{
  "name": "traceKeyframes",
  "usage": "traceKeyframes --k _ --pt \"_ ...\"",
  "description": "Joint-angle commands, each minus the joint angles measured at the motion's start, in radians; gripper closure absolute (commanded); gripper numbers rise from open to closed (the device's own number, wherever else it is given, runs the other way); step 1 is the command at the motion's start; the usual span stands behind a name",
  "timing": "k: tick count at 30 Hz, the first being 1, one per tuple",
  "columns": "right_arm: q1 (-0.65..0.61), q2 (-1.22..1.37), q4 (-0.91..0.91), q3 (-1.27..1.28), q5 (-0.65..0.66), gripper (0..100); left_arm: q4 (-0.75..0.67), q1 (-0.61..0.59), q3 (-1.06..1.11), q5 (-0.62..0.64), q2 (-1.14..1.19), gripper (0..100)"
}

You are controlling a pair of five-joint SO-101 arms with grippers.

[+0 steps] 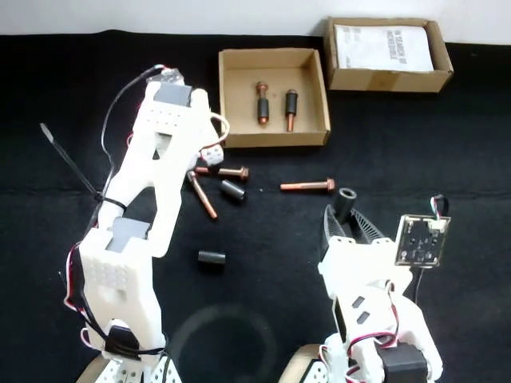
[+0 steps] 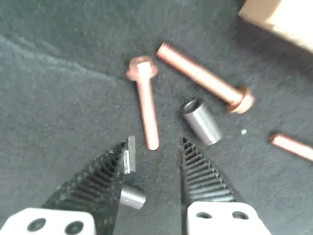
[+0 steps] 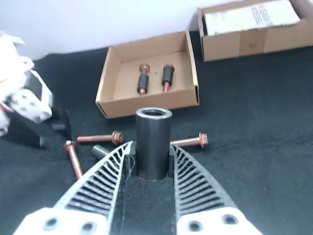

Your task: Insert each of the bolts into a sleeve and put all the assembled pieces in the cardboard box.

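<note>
Surface (image 1: 447, 159) with three loose bolts (image 1: 307, 186), two assembled pieces (image 1: 263, 102) in the cardboard box (image 1: 275, 139); right end effector (image 3: 151, 147) pinches a sleeve (image 3: 153, 129), left end effector (image 2: 154, 144) stands spread

Robotics lab bench, a tabletop test rig.

I stand on a table draped in flat black cloth (image 1: 463, 159), set against a plain white wall (image 1: 239, 14). My two white printed-plastic arms (image 1: 164, 128) carry bare red and black servo wires (image 1: 120, 92), and one has an uncovered square camera board (image 1: 421, 240) at its wrist. Loose copper-coloured flanged bolts (image 1: 306, 186), dark metal sleeves (image 1: 211, 258) and two plain brown cardboard boxes (image 1: 275, 139) lie on the cloth. No household or shop fittings, just hobby-grade robot hardware and parts.
</note>
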Motion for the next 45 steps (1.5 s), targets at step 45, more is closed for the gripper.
traceKeyframes --k 45 --pt "0.008 -0.005 -0.024 -0.002 0.048 99.1 -0.528 -0.093 0.429 -0.075 -0.007 99"
